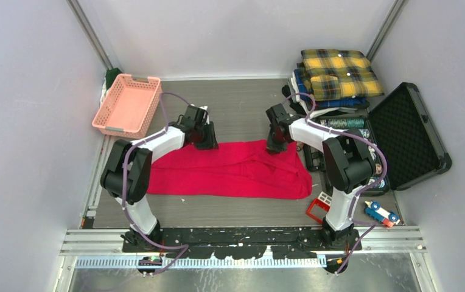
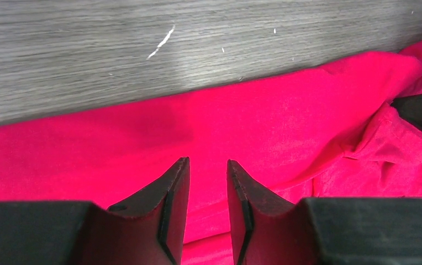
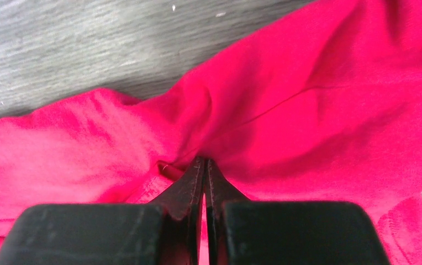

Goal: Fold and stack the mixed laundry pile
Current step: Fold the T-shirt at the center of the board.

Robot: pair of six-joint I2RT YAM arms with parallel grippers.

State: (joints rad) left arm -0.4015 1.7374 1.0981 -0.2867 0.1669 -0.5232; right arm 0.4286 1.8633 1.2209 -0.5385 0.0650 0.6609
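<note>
The right gripper point(image 3: 204, 160) is pinched tight on a raised fold at the far edge of the red T-shirt point(image 1: 230, 170), which lies spread on the table point(image 1: 236, 103) nearer than both grippers. The left gripper point(image 2: 207, 162) is poised over that same edge, jaws slightly parted and empty. Beyond and right of the right gripper, the yellow-and-black plaid shirt point(image 1: 339, 73) lies folded atop a clothes stack point(image 1: 315, 100) beside an open black case point(image 1: 409, 137). A pink lattice basket point(image 1: 128, 104) sits beyond-left of the left gripper, and the left arm point(image 1: 136, 167) and right arm point(image 1: 346, 161) reach forward, elbows raised, wrists tipped down.
</note>
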